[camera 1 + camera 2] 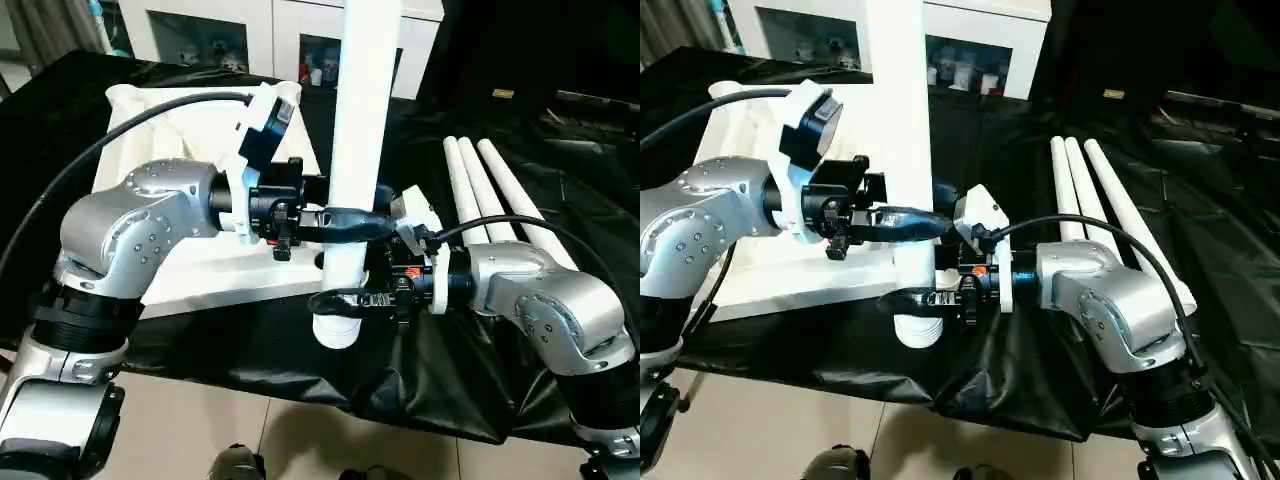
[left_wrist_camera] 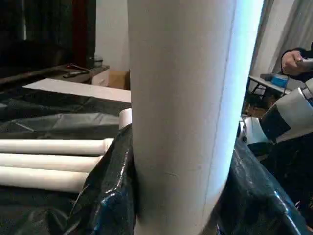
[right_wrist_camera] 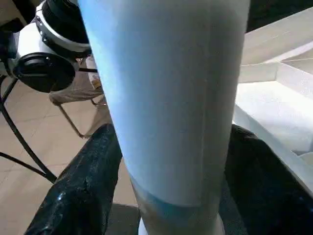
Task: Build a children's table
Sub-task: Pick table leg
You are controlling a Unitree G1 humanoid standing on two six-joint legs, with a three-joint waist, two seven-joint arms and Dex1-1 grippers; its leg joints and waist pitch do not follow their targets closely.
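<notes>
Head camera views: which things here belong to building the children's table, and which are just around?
Part of the job:
- held leg, upright, gripped by left gripper, right gripper around it lower down, not yet closed
- three spare legs, side by side on the black cloth
- tabletop, underside up

Just around:
- black cloth
- white cabinets behind

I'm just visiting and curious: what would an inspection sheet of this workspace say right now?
Surface: black sheet covering the table.
Job's things: white tabletop lying underside up; one leg held upright at the front edge; three legs lying side by side.
Clutter: nothing seen.
Grippers: left gripper clamps the upright leg; right gripper is around it lower down, not yet closed.
Cables: black cable over the left arm.
Surroundings: white cabinets behind.
</notes>
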